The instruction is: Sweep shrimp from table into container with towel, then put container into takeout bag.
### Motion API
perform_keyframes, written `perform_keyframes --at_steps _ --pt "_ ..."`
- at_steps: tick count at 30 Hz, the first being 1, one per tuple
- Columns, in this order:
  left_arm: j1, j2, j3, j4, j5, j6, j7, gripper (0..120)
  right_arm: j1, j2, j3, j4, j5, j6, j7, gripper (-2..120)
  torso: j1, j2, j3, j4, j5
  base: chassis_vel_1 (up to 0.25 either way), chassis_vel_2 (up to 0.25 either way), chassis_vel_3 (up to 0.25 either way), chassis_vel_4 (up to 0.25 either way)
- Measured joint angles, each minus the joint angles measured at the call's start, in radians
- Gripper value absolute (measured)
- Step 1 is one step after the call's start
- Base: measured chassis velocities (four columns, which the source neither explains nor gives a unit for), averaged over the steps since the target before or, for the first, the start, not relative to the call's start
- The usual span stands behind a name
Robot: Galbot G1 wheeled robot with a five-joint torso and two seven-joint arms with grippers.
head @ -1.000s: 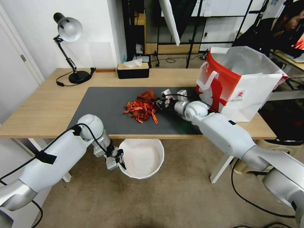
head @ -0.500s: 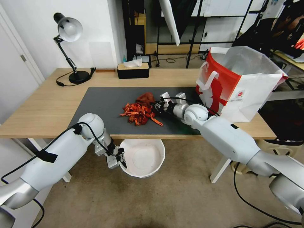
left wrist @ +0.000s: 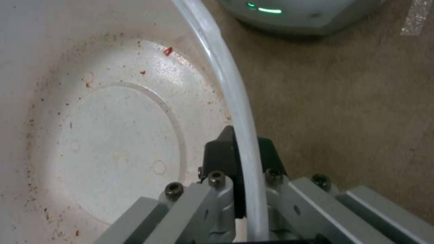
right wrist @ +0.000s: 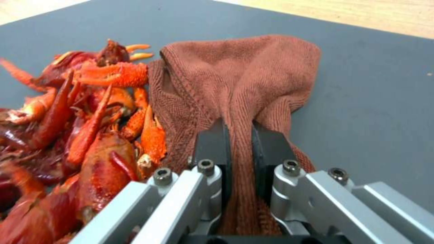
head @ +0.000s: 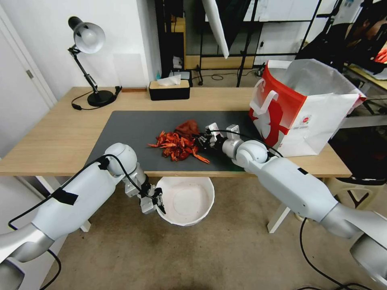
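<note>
A heap of red-orange shrimp point(head: 177, 146) point(right wrist: 77, 128) lies on the dark mat of the table point(head: 60, 133), close to its front edge. The rust-brown towel point(head: 188, 127) point(right wrist: 235, 88) sits bunched just behind and beside the heap. My right gripper point(head: 201, 141) point(right wrist: 239, 142) is shut on a fold of the towel. The white container point(head: 186, 200) point(left wrist: 113, 135) hangs below the table's front edge, under the heap. My left gripper point(head: 158, 200) point(left wrist: 242, 152) is shut on its rim. The red and white takeout bag point(head: 302, 106) stands open on the table's right end.
A black tissue box point(head: 169, 89) and a desk lamp point(head: 86, 56) stand along the table's far side. Bare carpet lies below the container. White table legs point(head: 282, 213) stand behind my arms.
The right gripper has dragged the towel toward the front edge, pushing the shrimp heap nearer. The left arm has shifted the container slightly right, under the heap.
</note>
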Motion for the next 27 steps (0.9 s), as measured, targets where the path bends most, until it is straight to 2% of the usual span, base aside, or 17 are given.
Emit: perform_keyframes --at_steps 27 --pt "-0.013 -0.007 -0.002 0.004 0.0 0.009 0.0 0 -0.097 -0.083 0.011 0.192 0.023 -0.031 0.045 7 0.0 0.0 0.0 0.0 0.0 0.0 0.0 0.0 0.0"
